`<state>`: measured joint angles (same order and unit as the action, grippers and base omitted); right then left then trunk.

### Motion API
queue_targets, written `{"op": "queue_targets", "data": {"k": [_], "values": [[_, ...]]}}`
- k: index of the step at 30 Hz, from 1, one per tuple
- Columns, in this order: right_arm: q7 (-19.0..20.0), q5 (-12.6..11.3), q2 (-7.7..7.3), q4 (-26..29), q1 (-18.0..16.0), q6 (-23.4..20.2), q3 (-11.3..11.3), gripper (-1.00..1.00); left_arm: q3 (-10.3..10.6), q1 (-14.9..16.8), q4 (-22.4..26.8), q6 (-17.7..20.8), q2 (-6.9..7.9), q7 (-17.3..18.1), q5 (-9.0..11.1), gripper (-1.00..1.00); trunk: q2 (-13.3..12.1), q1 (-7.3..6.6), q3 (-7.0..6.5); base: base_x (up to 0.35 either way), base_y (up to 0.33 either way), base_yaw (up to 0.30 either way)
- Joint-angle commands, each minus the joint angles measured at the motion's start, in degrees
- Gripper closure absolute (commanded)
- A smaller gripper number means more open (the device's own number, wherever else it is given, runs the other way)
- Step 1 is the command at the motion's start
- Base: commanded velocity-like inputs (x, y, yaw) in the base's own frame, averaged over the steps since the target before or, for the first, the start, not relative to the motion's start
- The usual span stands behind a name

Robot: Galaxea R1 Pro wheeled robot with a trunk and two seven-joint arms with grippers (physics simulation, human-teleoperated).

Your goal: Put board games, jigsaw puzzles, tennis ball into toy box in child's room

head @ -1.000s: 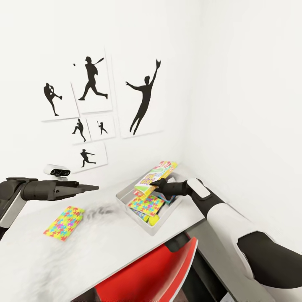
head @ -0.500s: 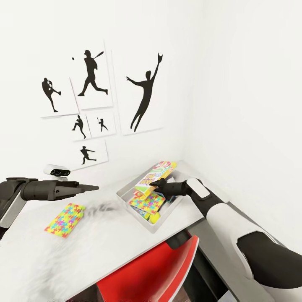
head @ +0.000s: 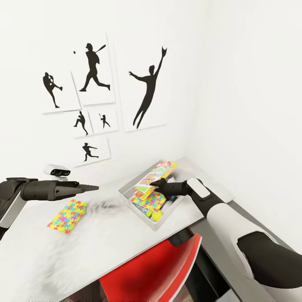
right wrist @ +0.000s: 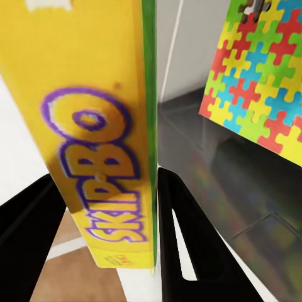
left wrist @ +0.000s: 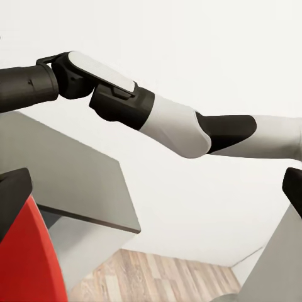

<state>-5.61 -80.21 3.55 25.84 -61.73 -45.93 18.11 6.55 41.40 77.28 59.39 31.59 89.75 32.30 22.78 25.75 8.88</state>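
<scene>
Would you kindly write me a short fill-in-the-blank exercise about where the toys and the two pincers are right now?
1. The right pincer is shut on the yellow cardboard game box printed ____.
2. That box is held over the shallow light-grey ____.
3. One multicoloured mosaic jigsaw square lies on the light-grey desk top, ____ the bin.
4. The left pincer holds ____.

Missing words: SKIP-BO; bin; outside; nothing

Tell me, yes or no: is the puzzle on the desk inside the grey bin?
No, the puzzle lies flat on the desk, apart from the bin.
</scene>
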Motion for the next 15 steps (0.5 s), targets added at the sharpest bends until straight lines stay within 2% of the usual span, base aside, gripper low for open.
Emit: {"op": "queue_targets", "data": {"k": [1, 15], "values": [[-0.6, -0.7, -0.03, 0.1, -0.1, 0.0, 0.2, 1.00, 0.1, 0.1, 0.0, 0.6, 0.05, 0.3, 0.0, -1.00, 0.1, 0.03, 0.22, 0.000, 0.000, 0.063], [-0.5, -1.0, -0.28, 0.4, -0.1, -0.1, 0.1, 1.00, 0.1, 0.1, 0.0, 0.6, 0.05, 0.3, 0.0, -1.00, 0.1, 0.03, 1.55, 0.000, 0.000, 0.063]]}}
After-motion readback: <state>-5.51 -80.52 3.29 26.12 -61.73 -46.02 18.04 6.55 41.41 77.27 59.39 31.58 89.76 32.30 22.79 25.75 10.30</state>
